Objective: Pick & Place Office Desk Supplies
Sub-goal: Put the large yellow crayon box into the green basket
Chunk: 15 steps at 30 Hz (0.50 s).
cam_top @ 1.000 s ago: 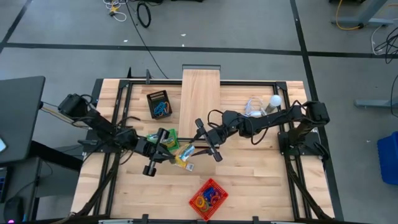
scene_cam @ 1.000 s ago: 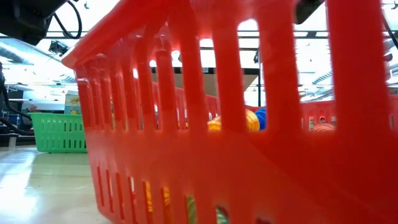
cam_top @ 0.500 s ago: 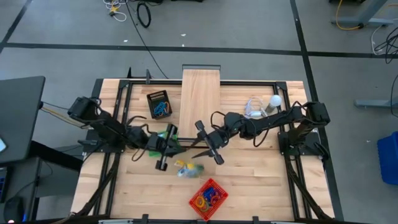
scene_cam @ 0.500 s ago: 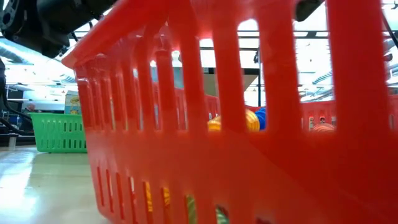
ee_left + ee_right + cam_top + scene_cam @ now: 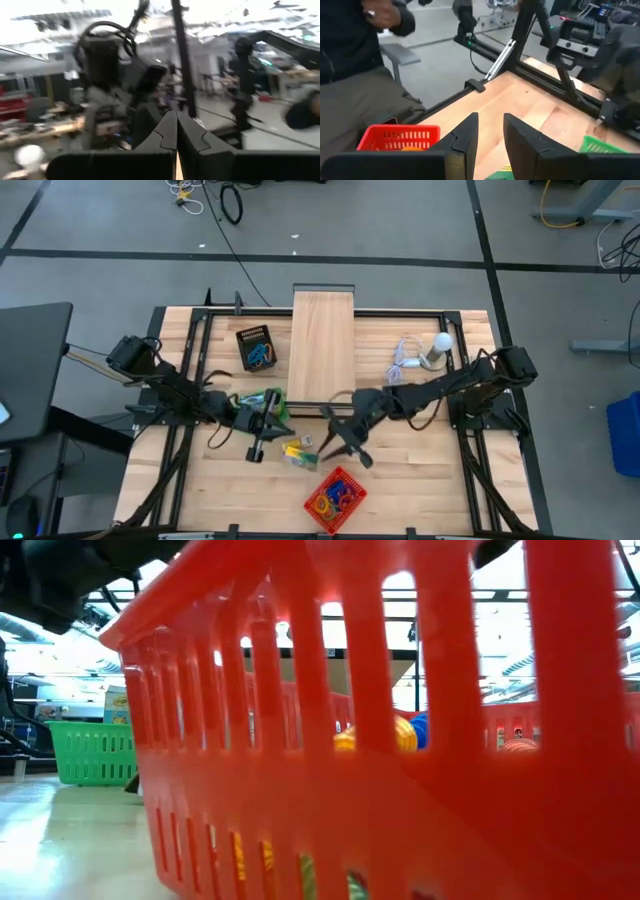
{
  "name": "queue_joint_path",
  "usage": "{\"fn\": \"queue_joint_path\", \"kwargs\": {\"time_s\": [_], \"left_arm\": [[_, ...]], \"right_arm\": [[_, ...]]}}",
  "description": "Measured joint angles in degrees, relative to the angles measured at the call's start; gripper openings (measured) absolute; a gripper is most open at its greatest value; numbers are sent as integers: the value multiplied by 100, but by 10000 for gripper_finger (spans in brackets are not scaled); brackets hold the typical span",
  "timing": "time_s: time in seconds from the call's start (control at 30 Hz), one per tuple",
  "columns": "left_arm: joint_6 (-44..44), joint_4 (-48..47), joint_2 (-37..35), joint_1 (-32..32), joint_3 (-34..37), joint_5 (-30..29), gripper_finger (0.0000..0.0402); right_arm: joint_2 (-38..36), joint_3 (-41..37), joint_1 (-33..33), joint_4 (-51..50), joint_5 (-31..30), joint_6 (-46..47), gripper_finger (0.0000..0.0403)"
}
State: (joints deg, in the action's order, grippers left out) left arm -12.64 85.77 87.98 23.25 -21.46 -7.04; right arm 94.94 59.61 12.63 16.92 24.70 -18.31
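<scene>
My right tool, fingers a little apart and empty, has dropped from mid-frame to just beside the crayon box, which now lies loose on the bench above the red basket, and my left tool sits pinched closed, so I think it needs grabbing again.

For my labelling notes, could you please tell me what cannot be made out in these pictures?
- Low view: the red basket fills the frame and hides the table and both grippers.
- Left wrist view: motion blur; the left gripper shows shut fingers, surroundings unreadable.
- High view: the items by the crayon box are too small to identify.
- Right wrist view: the right gripper hides what lies below.
</scene>
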Motion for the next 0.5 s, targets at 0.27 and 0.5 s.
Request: {"fn": "queue_joint_path", "kwargs": {"time_s": [0.27, 0.5], "left_arm": [[975, -1439, -14, 527, 75, -243, 21], [1248, -2099, -23, 1026, 75, -731, 113]], "right_arm": [[27, 461, 601, -1775, -1891, 33, 149], [332, 1312, 777, -2972, -2171, 562, 229]]}}
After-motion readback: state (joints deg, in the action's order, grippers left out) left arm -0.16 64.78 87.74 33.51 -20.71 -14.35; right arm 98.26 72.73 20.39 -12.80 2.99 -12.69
